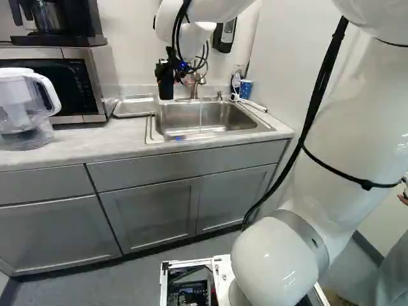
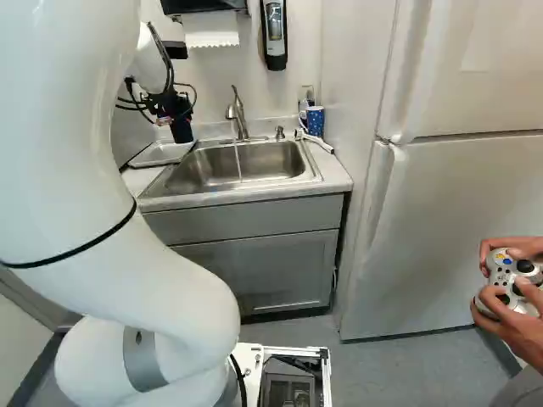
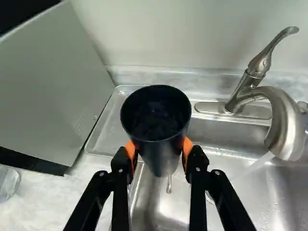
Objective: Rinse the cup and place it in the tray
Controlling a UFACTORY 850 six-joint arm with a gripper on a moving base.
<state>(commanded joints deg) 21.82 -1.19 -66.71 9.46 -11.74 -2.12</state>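
Note:
My gripper point(image 1: 169, 69) is above the sink's end beside the tray, holding the dark cup point(image 1: 166, 87). In the right base view, the gripper point(image 2: 170, 105) and cup point(image 2: 181, 131) hang near the tray point(image 2: 161, 153). The wrist view shows the gripper point(image 3: 159, 147) shut on the cup point(image 3: 162, 156), orange pads on opposite sides, the mouth open to view and its inside dark. Beyond the cup lies the metal tray point(image 3: 107, 131), partly hidden by it. Water point(image 3: 255, 166) runs from the faucet point(image 3: 283, 122) into the sink point(image 3: 236, 207), apart from the cup.
A microwave point(image 1: 95, 80) stands beside the tray, with a water pitcher point(image 1: 29, 108) nearer along the counter. A blue cup point(image 2: 315, 120) and a white hose-like piece point(image 2: 314, 140) lie past the faucet. The fridge point(image 2: 450, 229) stands to the sink's right.

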